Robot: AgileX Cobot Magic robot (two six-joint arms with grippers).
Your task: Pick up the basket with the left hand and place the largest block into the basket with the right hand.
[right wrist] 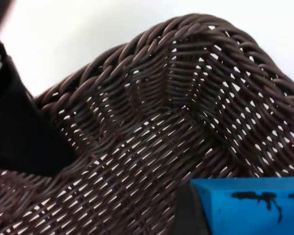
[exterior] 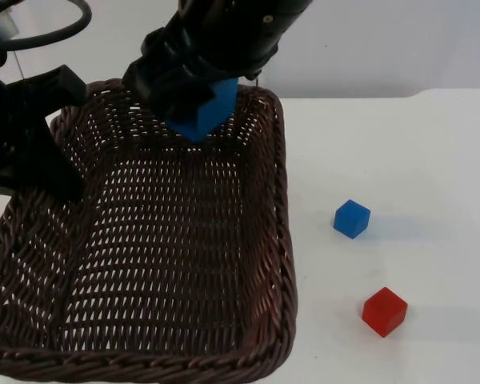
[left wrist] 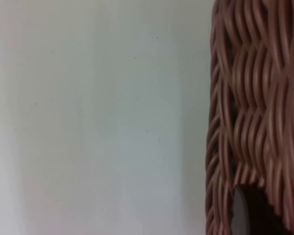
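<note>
Basket (exterior: 144,264) of dark brown woven wicker takes up the left half of the table (exterior: 432,160) in the top view, its near rim running along the table's front edge and its far rim reaching toward the grey partition wall (exterior: 384,40). The left gripper (exterior: 44,152) is at the basket's far-left corner, clamped on the rim there; the left wrist view shows the weave (left wrist: 250,98) pressed close beside a black fingertip (left wrist: 245,210). The basket appears tilted, its near side closer to the camera, which suggests it is held up rather than resting flat.

The right gripper (exterior: 196,100) hangs over the basket's far edge, just inside the rim, its fingers closed around the large blue block (exterior: 204,112). In the right wrist view the same block (right wrist: 250,205) sits between the fingers with the basket's woven floor and curved corner (right wrist: 186,98) directly beneath it.

Two smaller cubes rest on the bare table to the right of the basket, well apart from it: a small blue cube (exterior: 352,218) and, nearer the front edge, a red cube (exterior: 384,311).

Judging progress: the basket is in the left gripper's hold and the largest block has been picked and carried over the basket. What seems left is letting go so the block drops onto the wicker floor, then drawing the right arm clear.
</note>
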